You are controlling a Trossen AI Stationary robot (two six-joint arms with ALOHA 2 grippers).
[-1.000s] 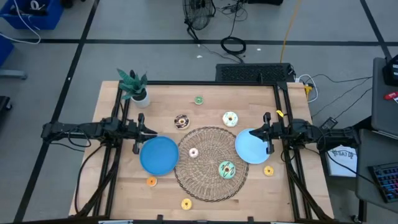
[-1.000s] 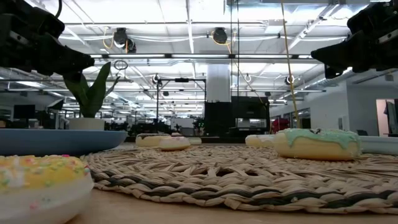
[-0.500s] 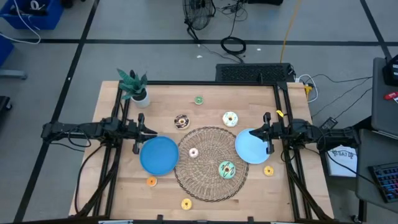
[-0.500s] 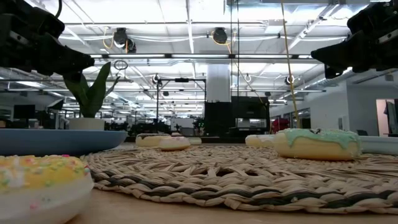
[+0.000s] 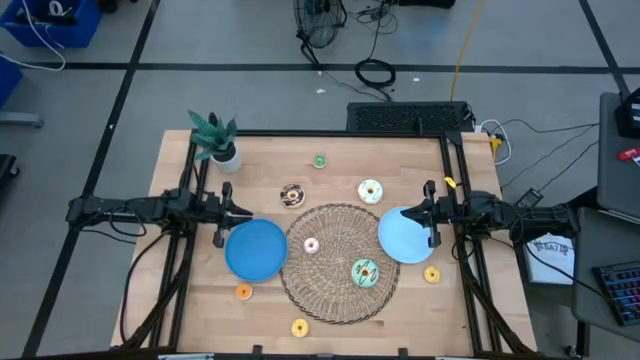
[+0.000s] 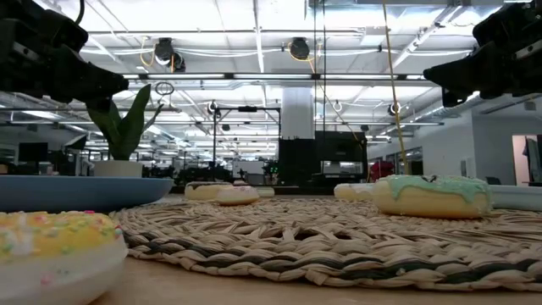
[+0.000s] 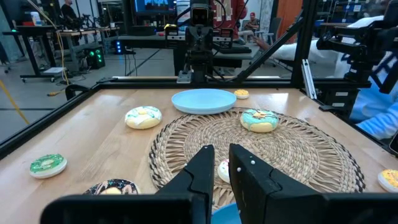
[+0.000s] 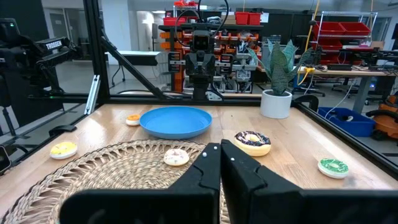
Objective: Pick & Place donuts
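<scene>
Judging by the layout, nothing is placed yet: both plates [image 5: 256, 250] lie bare, donuts [image 5: 364, 271] scattered over mat [image 5: 340, 290] and worktop [image 5: 270, 165]. Left hand [image 5: 222, 212], fingers slightly apart, and right hand [image 5: 430, 211], fingers together, hover empty at the sides.

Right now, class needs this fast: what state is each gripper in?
Left gripper: slightly open, holding nothing, above the darker blue plate.
Right gripper: shut, holding nothing, above the lighter blue plate.

Left gripper [image 5: 226, 212] and right gripper [image 5: 428, 212] raised, facing inward, fingers nearly together, holding nothing.
</scene>
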